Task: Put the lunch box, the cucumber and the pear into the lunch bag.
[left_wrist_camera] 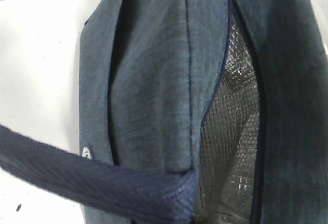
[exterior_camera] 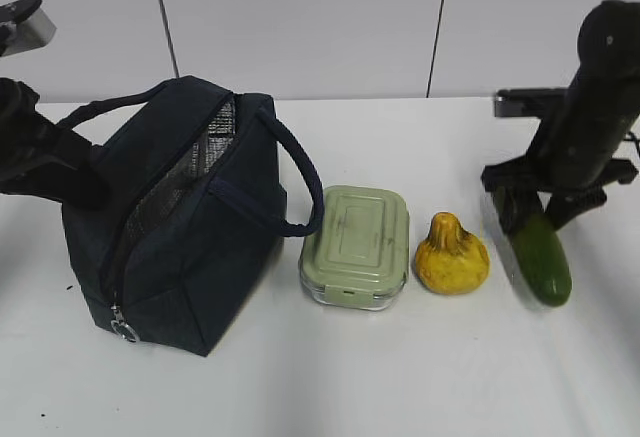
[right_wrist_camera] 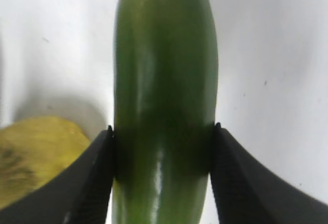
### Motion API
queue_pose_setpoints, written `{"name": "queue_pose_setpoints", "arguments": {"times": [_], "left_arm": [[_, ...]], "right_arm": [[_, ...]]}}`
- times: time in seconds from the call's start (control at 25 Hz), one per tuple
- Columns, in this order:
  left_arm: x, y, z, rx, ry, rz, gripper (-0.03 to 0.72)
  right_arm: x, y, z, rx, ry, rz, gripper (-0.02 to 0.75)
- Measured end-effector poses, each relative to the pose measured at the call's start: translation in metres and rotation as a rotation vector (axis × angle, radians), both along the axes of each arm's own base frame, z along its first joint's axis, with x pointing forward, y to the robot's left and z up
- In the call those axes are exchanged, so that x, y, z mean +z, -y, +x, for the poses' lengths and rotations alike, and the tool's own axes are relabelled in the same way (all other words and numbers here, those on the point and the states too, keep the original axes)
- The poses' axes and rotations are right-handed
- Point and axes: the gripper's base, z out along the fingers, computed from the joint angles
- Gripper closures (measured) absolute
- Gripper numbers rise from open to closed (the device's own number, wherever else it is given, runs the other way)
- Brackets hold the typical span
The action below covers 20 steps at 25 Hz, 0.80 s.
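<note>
The cucumber (exterior_camera: pixel 540 252) lies at the right end of the row on the white table (exterior_camera: pixel 400 377), its long axis running from the far side toward the camera and angled slightly right at the near end. The right gripper (exterior_camera: pixel 535 205) straddles its far end; in the right wrist view both black fingers (right_wrist_camera: pixel 87 183) press against the cucumber's (right_wrist_camera: pixel 164 106) flanks, so the pincer is closed on it. The pear (exterior_camera: pixel 452 255) sits just left of it, apart, neck pointing away from the camera. The lunch box (exterior_camera: pixel 357 245) stands left of the pear, near it, lid up. The lunch bag (exterior_camera: pixel 180 227) stands at far left, zipper open, silver lining (left_wrist_camera: pixel 230 131) exposed through a narrow slot. One handle (exterior_camera: pixel 300 182) arches toward the lunch box. Bare table lies in front of all items. The left gripper's state cannot be told; only its arm shows against the bag.
</note>
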Motion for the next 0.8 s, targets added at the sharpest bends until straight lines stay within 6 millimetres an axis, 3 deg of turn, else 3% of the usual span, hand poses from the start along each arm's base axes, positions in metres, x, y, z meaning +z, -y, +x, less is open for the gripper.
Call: {"name": "queue_pose_setpoints", "arguments": {"times": [0.2, 0.36, 0.6, 0.8], "left_arm": [[0.000, 0.000, 0.000, 0.002, 0.004, 0.001, 0.704], [0.000, 0.000, 0.001, 0.005, 0.006, -0.002, 0.704], [0.001, 0.001, 0.001, 0.015, 0.007, -0.023, 0.704], [0.002, 0.003, 0.001, 0.024, 0.003, -0.046, 0.704]], "right_arm": [[0.094, -0.017, 0.008, 0.055, 0.244, 0.192, 0.339], [0.151, -0.060, 0.002, 0.188, 0.356, 0.534, 0.339], [0.176, -0.153, -0.020, 0.434, 0.443, 0.825, 0.339], [0.154, -0.211, -0.020, 0.510, 0.473, 0.981, 0.339]]}}
